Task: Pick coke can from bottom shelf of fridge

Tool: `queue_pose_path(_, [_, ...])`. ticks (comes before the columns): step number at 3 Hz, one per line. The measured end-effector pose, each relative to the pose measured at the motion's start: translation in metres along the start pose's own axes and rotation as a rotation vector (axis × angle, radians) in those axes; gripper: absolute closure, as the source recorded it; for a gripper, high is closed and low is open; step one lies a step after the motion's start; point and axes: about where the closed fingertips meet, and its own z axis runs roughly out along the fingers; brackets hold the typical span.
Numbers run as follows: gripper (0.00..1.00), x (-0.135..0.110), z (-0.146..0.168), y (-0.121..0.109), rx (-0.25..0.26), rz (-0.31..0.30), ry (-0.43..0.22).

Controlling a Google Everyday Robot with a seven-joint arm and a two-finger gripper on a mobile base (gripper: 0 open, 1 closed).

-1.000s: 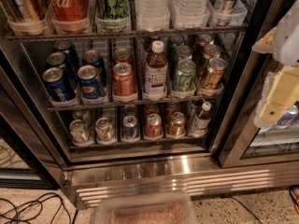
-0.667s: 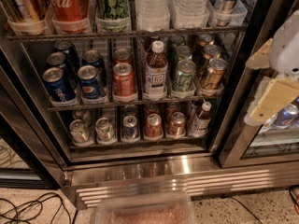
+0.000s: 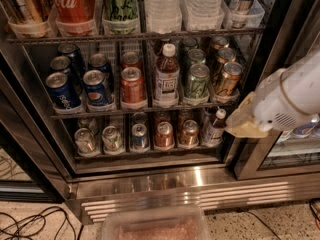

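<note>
Approach step: the gripper (image 3: 245,123) hangs right of the fridge (image 3: 200,176), apparently empty; I cannot tell if it is open. Next, it must reach left to the coke can (image 3: 163,135) on the bottom shelf (image 3: 150,153).

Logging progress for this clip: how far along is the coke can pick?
Done: nothing visible; the coke can stands on the bottom shelf of the fridge, between a blue-and-silver can and a copper-brown can. In hand: the hand hovers right of the shelf, apart from the coke can. Left: reaching in, grasping, lifting out.
</note>
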Motion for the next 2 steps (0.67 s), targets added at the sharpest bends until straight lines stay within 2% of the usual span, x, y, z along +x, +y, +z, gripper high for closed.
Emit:
queue_pose_path(1, [0.88,-0.005,0.052,0.012,-0.001,0.039,-0.09])
queue_pose_path(2, [1.0,-0.009,0.106,0.021,-0.016,0.111,-0.167])
